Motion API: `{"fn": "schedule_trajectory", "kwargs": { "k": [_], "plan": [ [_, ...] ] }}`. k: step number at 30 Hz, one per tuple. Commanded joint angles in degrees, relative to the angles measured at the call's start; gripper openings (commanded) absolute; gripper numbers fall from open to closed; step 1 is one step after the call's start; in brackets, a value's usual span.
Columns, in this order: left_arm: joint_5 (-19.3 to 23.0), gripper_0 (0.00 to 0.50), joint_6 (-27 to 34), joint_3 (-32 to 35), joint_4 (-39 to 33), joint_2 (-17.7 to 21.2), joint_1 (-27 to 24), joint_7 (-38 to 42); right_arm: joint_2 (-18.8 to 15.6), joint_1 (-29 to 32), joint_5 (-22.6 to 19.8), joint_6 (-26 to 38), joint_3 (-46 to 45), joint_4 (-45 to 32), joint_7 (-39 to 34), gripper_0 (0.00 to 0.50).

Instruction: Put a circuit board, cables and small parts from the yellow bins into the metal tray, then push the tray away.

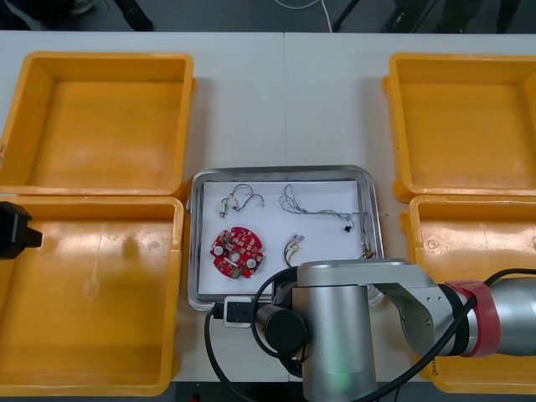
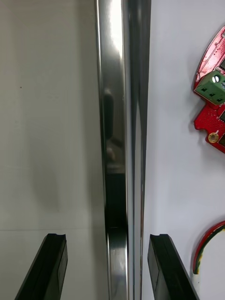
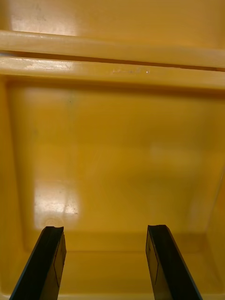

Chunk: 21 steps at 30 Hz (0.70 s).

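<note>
We record four yellow bins [image 1: 92, 293] flanking the metal tray [image 1: 283, 170], which holds a circuit board [image 1: 237, 250] and cables [image 1: 314, 205] on its white floor. The right gripper [image 2: 107, 248] straddles the tray's near rim, fingers wide apart, gripping nothing. We advise pressing squarely against that rim and keeping the push straight. The left gripper [image 3: 105, 243] hangs spread and empty over its near bin.

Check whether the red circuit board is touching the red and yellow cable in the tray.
Apart. The front view shows white tray floor between the circuit board and the cable.
</note>
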Motion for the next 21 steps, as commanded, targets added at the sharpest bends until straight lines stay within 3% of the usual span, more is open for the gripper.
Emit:
{"fn": "schedule_trajectory", "kwargs": {
  "k": [1, 21],
  "plan": [
    [0.5, 0.5, 0.3, 1.9, -1.7, 2.3, 1.3, -4.7, 0.7, 0.5, 1.1, -0.6, 1.2, -0.4, 0.3, 0.5],
    [0.5, 0.5, 0.3, 1.9, -1.7, 2.3, 1.3, -4.7, 2.4, 0.6, 2.7, -2.7, 1.5, 2.1, -0.6, 0.5]
  ]
}}
